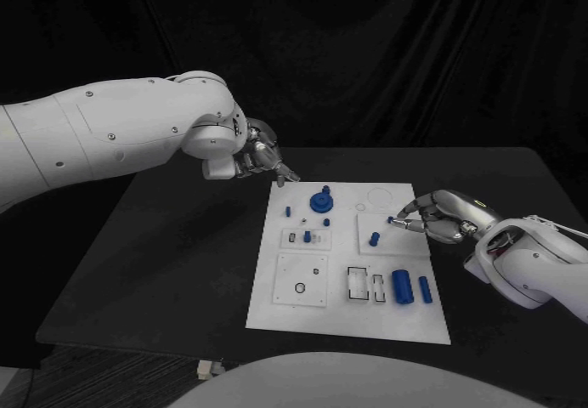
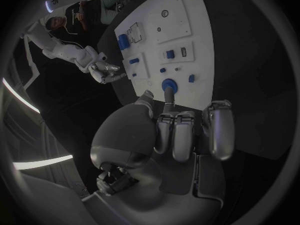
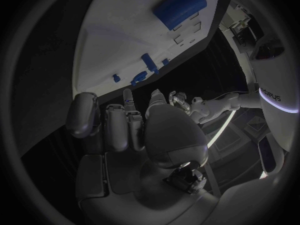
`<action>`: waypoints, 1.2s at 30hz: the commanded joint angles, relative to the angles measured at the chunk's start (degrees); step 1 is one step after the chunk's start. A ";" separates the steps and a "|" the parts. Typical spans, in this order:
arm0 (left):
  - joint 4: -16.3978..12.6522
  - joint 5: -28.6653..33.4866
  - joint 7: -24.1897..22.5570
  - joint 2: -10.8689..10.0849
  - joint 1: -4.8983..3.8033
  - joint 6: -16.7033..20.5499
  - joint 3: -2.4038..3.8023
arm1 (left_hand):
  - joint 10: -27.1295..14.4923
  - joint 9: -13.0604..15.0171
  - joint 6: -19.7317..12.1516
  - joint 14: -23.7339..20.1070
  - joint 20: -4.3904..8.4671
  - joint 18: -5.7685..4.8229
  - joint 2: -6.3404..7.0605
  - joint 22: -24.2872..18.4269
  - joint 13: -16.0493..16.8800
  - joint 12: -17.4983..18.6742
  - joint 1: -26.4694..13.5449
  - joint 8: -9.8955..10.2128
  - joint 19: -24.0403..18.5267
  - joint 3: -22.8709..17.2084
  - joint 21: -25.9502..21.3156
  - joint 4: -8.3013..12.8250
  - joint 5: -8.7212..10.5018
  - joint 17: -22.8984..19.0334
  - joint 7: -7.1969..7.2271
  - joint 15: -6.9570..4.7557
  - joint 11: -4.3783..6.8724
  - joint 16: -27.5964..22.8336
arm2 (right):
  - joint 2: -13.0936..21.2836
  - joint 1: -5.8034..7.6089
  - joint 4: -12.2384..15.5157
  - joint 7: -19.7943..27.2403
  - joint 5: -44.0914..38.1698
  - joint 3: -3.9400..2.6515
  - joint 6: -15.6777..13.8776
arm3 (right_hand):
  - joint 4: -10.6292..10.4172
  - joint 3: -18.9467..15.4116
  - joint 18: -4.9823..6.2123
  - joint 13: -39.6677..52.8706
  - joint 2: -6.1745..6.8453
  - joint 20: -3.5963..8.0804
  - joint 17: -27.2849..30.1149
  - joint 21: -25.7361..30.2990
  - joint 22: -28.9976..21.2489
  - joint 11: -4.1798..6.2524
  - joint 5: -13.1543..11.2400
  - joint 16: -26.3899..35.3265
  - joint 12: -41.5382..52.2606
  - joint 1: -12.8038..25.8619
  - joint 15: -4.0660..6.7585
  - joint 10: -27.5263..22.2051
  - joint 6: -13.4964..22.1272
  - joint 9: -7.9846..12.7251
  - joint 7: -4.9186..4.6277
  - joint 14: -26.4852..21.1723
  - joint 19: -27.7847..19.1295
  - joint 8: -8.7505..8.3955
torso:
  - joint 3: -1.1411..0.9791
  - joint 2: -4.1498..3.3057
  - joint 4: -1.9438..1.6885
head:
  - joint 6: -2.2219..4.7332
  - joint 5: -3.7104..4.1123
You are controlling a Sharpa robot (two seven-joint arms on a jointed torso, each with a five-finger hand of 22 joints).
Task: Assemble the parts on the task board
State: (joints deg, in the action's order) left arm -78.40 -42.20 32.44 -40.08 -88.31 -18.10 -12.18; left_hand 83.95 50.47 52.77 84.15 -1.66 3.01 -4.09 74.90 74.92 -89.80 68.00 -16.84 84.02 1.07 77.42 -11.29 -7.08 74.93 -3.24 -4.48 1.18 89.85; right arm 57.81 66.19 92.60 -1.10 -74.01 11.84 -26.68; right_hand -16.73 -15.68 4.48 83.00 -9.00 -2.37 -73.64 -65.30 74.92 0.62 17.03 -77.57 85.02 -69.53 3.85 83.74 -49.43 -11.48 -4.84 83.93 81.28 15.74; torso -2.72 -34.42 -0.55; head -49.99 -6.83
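Board (image 1: 279, 314): white plate mid-table, between the two hands; blue parts sit mostly on its far and right sections.
Left hand (image 1: 257, 157): hovers just off the board's far-left corner, fingers curled in together, nothing in them; gear (image 1: 321, 201) lies just ahead of the fingertips.
Right hand (image 1: 432, 218): over the board's right edge, fingertips pinching a small blue peg (image 1: 391, 221).
Cylinder (image 1: 401, 285): lies near the board's right edge beside a long pin (image 1: 424, 289), on the near side of the right fingers.
Slots (image 1: 357, 284): rectangular recesses left of the cylinder, look empty.
Risk: the pinch on the peg looks shallow; a tilt at insertion could jam or drop it.
Risk: the left fingers are close to the gear; a sweep could knock it.
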 commanded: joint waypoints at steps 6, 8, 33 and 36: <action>8.06 -2.04 -0.70 3.98 2.36 -4.95 0.01 | 6.05 -6.51 2.18 5.85 -0.74 -0.83 -0.41 12.24 15.08 -0.20 1.31 4.79 3.02 -0.88 0.94 0.30 -3.45 15.07 -0.57 0.71 -0.64 0.15 | 0.31 -0.11 1.05 1.72 -0.09 -0.03 -2.57 | 0.08 -1.14 -0.94 2.61 -0.25 0.22 -10.71 -6.91 10.49 0.15 -0.06 -8.40 1.93 1.30 0.40 4.05 -0.50 0.05 0.04 4.76 2.69 -0.11 | -0.03 0.03 0.00 | -0.01 -0.28; 10.37 -2.86 -0.73 5.37 3.46 -4.87 0.01 | 6.05 -7.89 2.89 5.85 -0.80 -0.82 -0.28 12.23 15.08 -0.20 1.26 5.75 2.98 -1.14 1.01 0.29 -3.62 15.07 -0.63 0.75 -0.68 0.15 | 0.41 -0.11 1.39 2.17 -0.09 -0.03 -3.09 | 0.06 -1.27 -1.11 3.34 -0.32 0.24 -11.71 -7.86 10.72 0.15 -0.06 -9.14 2.46 1.40 0.41 4.43 -0.67 0.01 0.06 4.99 3.01 -0.03 | -0.02 -0.04 0.01 | -0.01 -0.27; 22.36 -5.53 -2.27 13.38 9.38 -2.93 0.03 | 6.05 -10.64 5.82 5.85 -0.85 -0.53 1.42 11.83 15.08 -0.20 -1.72 7.26 2.31 0.68 -0.25 -1.15 4.22 15.07 -0.59 0.74 -0.65 0.15 | 1.63 -0.11 3.57 3.21 -0.09 -0.04 -5.06 | 0.03 -1.94 -1.74 5.82 -1.02 0.32 -14.40 -11.46 11.55 0.17 0.24 -11.08 4.20 2.47 0.45 5.70 -1.33 -0.08 0.11 5.62 4.23 0.21 | 0.02 -0.12 0.01 | -0.01 -0.33; 22.68 -5.54 -2.49 13.98 9.81 -2.83 0.03 | 6.05 -10.66 5.87 5.85 -0.85 -0.52 1.38 11.82 15.08 -0.20 -1.23 7.27 2.28 0.58 -0.29 -0.80 4.14 15.07 -0.57 0.74 -0.64 0.15 | 1.51 -0.12 3.53 3.18 -0.09 -0.04 -5.00 | 0.03 -1.94 -1.74 5.82 -1.02 0.32 -14.40 -11.46 11.55 0.17 0.24 -11.08 4.20 2.47 0.45 5.70 -1.33 -0.08 0.11 5.62 4.23 0.21 | -0.01 -0.09 -0.01 | -0.01 -0.31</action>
State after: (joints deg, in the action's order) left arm -55.81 -47.55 31.36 -26.34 -78.67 -21.46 -12.19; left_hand 83.97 39.87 58.26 84.15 -2.15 3.04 -2.90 74.93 74.91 -89.80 66.32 -9.85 84.09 1.72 77.39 -12.41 -3.04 74.92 -3.99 -4.09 0.76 89.85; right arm 59.35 66.19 96.04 1.72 -74.00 11.83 -30.76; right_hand -16.67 -17.31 3.53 77.15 -9.88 -2.06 -74.93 -76.56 74.90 0.60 17.04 -88.32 88.98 -67.59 3.85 83.71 -50.48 -11.50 -4.66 83.92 83.65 15.74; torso -2.68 -34.57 -0.58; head -49.99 -7.12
